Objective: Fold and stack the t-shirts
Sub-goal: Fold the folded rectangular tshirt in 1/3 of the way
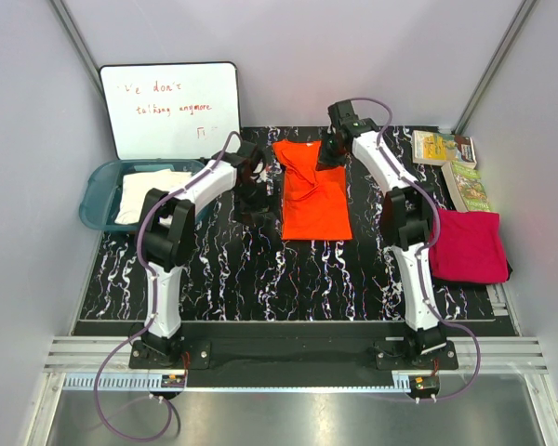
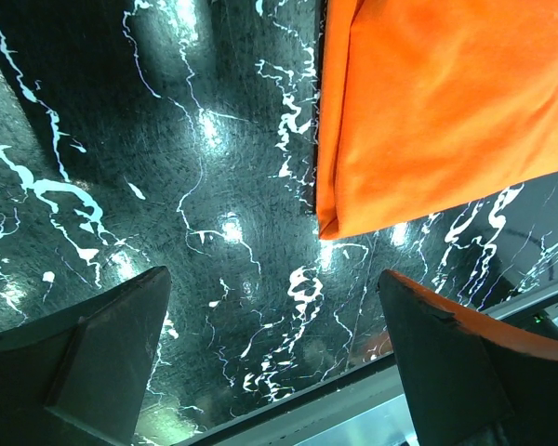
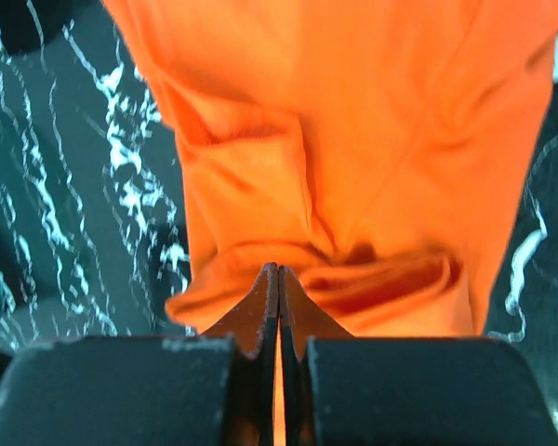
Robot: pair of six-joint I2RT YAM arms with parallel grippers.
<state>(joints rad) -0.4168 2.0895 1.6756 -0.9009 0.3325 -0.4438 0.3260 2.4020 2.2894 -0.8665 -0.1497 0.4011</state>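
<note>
Right gripper (image 3: 278, 275) pinched shut on orange t-shirt (image 1: 312, 190) mid-frame, left gripper (image 2: 274, 307) wide open, empty; magenta t-shirt (image 1: 467, 246) folded at right, nothing stacked yet.

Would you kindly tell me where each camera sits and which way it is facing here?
Top external: above and behind the bases, looking down on the table and both arms.
Left wrist: on the left hand, facing down at the table; open fingers at the bottom.
Right wrist: on the right hand, facing down; fingers shut on bunched fabric.
Shared: all three show the orange t-shirt.
</note>
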